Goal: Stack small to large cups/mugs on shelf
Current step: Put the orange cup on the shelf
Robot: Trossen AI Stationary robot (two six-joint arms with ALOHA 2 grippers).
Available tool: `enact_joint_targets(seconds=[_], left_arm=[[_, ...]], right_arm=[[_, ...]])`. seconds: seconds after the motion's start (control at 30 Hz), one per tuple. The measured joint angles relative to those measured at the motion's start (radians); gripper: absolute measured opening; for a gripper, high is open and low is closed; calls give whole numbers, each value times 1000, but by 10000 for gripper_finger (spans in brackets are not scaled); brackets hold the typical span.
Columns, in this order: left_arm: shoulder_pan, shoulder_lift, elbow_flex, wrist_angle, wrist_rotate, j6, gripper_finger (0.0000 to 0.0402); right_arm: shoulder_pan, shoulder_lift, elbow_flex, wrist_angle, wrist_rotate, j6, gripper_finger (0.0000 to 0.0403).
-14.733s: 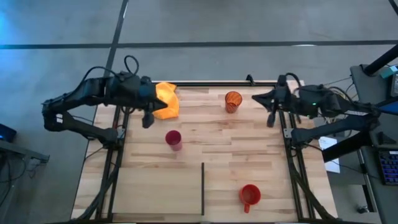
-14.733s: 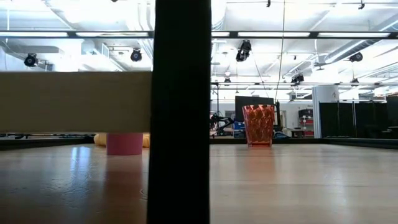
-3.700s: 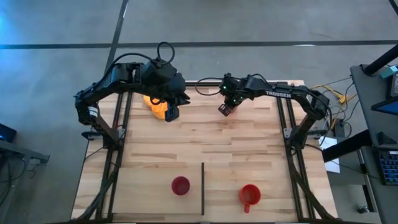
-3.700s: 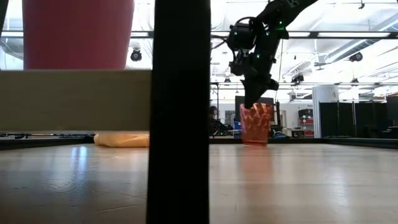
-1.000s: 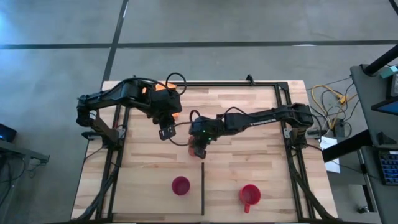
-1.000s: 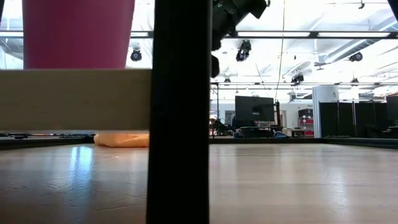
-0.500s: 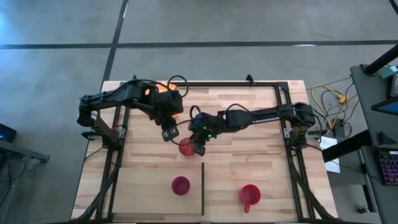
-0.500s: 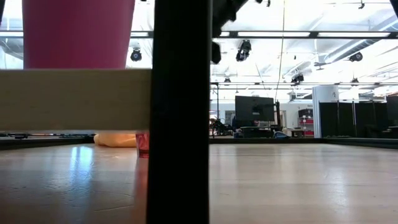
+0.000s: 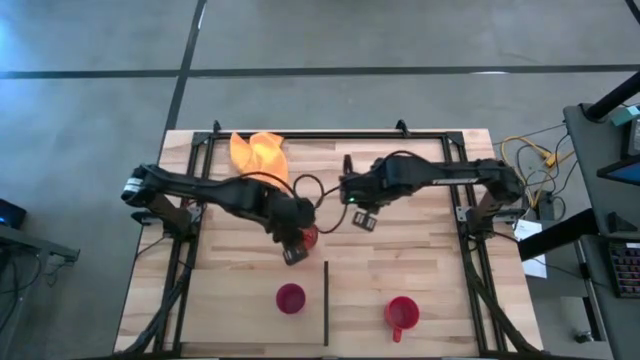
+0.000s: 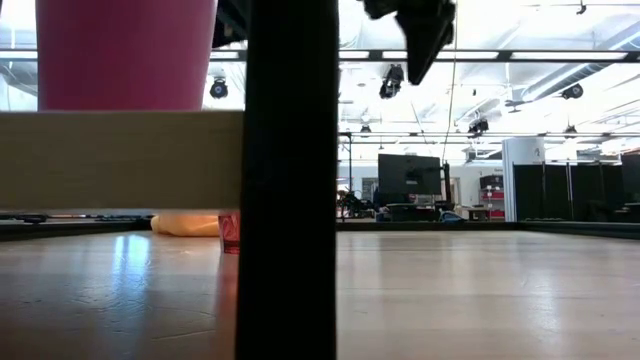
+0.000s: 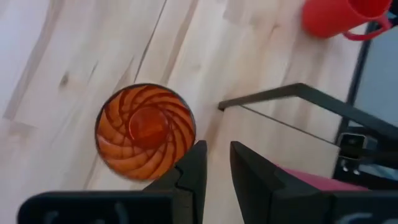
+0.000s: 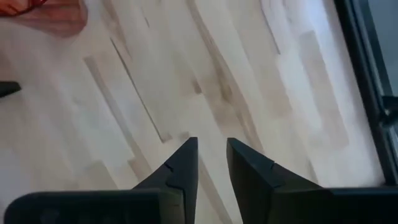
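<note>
The see-through orange patterned tumbler [image 9: 306,237] stands upright on its base on the table's middle; it also shows from above in the left wrist view [image 11: 145,130]. My left gripper [image 9: 293,251] hangs above it, a little open, its fingers [image 11: 198,163] beside the tumbler's rim and touching nothing that I can see. My right gripper [image 9: 362,220] is a little open and empty, above the table to the tumbler's right. The small magenta cup [image 9: 290,298] stands on the shelf board [image 10: 120,160]. The red mug with handle [image 9: 400,312] stands right of the shelf's dark divider [image 9: 326,300].
A yellow-orange cloth [image 9: 258,155] lies at the table's far edge, left of middle. In the low view the shelf's dark post [image 10: 290,180] hides most of the tumbler [image 10: 229,232]. Bare wood lies at the table's right half.
My right gripper has lowered the tumbler onto the table's middle, come away from it, and drawn back up and toward the far right. My left gripper has moved from beside the cloth toward the near edge, over the tumbler, which stands still.
</note>
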Motion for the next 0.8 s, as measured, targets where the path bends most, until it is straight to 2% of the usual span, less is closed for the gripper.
enact_joint_targets(seconds=[0.1,0.23,0.6,0.8], left_arm=[[0,15,-44,29,-3,2,56],[0,35,-79,32,-12,1,56],[-5,149,-78,99,-16,2,56],[-6,175,-76,98,-63,2,56]], right_arm=[[-2,-43,-2,-38,7,-1,78],[-12,-112,-4,-99,70,3,77],[-18,-286,-6,-103,116,85,77],[-18,-336,-7,-101,142,108,77]])
